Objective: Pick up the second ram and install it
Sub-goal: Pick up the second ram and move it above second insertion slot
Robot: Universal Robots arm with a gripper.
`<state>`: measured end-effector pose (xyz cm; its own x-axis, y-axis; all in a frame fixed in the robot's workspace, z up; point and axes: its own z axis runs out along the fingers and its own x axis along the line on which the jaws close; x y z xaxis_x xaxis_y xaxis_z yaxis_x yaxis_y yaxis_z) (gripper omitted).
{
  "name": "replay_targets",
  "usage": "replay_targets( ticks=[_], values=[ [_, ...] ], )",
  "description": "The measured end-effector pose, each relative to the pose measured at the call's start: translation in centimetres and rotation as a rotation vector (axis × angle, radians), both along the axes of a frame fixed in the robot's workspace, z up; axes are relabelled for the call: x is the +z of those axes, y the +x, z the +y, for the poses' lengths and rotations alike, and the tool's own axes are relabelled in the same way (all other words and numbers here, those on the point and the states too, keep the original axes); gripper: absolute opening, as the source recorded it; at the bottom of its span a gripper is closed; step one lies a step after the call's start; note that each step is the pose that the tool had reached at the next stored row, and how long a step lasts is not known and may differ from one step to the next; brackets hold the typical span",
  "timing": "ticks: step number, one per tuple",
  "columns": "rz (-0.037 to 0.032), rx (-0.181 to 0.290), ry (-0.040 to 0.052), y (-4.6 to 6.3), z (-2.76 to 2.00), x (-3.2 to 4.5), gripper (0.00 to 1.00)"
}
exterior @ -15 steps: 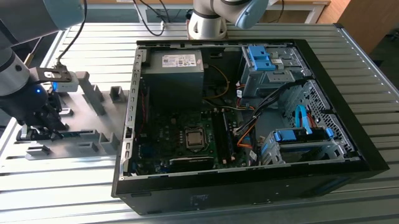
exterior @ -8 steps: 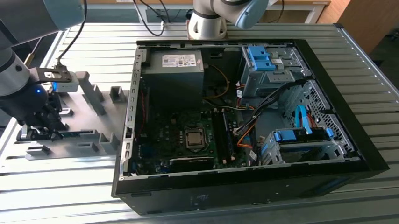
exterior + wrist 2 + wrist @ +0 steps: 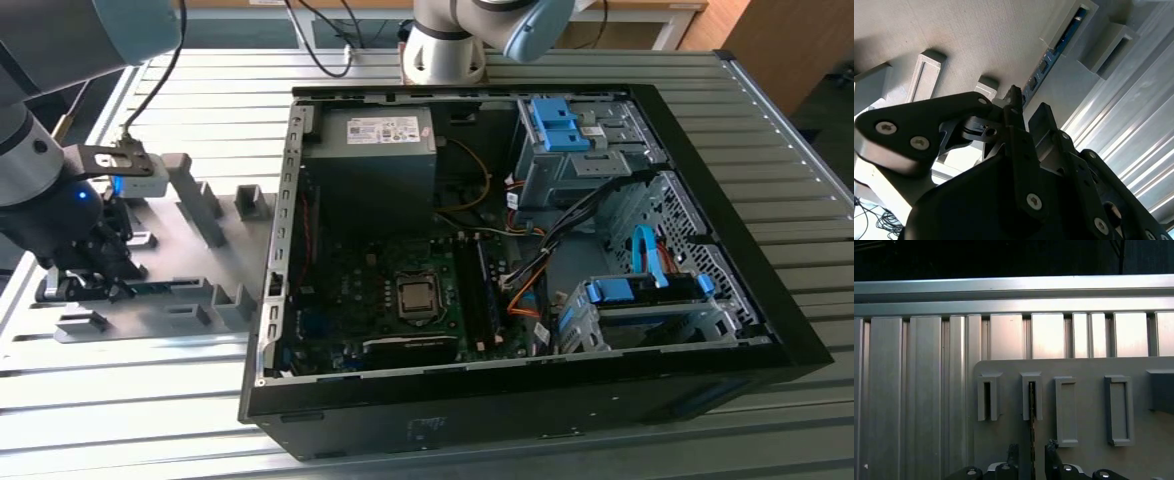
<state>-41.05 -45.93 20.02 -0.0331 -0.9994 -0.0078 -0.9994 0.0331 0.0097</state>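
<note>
The second ram [image 3: 1032,410] stands on edge in a slotted grey block of the fixture plate [image 3: 1089,460]. In the second wrist view the ram [image 3: 1051,60] shows as a thin green strip with chips and a blue patch at its far end. My gripper [image 3: 1032,450] is open and straddles the near end of the stick, one finger on each side with a small gap to it. The same straddle shows in the second wrist view, gripper [image 3: 1028,107]. In the exterior view the gripper [image 3: 83,280] is low over the fixture plate [image 3: 174,250], at that view's left.
An open computer case [image 3: 534,100] lies to the exterior view's right of the fixture, with the motherboard's memory slots [image 3: 478,285] beside the processor socket [image 3: 416,297]. Several upright grey blocks [image 3: 200,205] stand on the plate. The ribbed metal table [image 3: 134,400] lies all around.
</note>
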Motion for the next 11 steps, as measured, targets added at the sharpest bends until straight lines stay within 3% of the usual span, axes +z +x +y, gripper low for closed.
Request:
replay_targets(
  ticks=[1, 2, 7, 11],
  values=[
    [-0.0004, 0.0, 0.0002, 0.0, 0.0, -0.06, 0.33],
    [-0.0004, 0.0, 0.0002, 0.0, 0.0, -0.14, 0.4],
    [0.0, 0.0, 0.0037, 0.0, 0.0, -0.58, 0.4],
    [0.0001, 0.0, 0.0063, 0.0, 0.0, -0.79, 0.31]
  ],
)
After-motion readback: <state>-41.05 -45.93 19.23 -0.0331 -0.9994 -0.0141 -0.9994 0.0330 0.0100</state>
